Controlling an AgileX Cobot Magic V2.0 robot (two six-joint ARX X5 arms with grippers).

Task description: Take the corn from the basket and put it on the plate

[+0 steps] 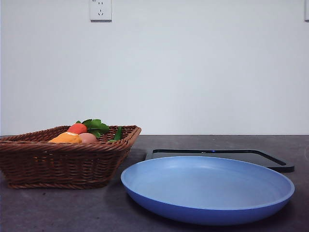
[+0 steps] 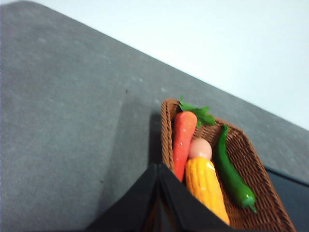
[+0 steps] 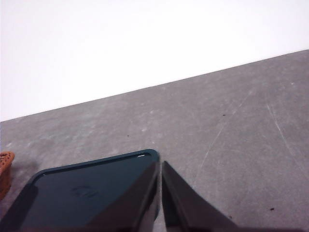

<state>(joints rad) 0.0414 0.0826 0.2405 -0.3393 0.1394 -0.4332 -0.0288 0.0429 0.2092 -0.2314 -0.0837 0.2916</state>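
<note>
While both arms move with fingers pressed together and empty, the left gripper (image 2: 158,166) short of the basket (image 1: 67,164) holding the corn (image 2: 205,186), carrot (image 2: 182,140), egg-like ball (image 2: 200,148) and green pepper (image 2: 231,175), the plate (image 1: 207,193) sits right, half hiding the black tray (image 1: 270,162) ahead of the right gripper (image 3: 160,164).

Left tool (image 2: 158,170), right tool (image 3: 160,166): matte blk, tapered, wedge-shaped.

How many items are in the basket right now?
4 in the basket: carrot along one side, corn mid-basket, egg-like ball at the corn's far end, green pepper opposite. The jaws may hide more.
</note>
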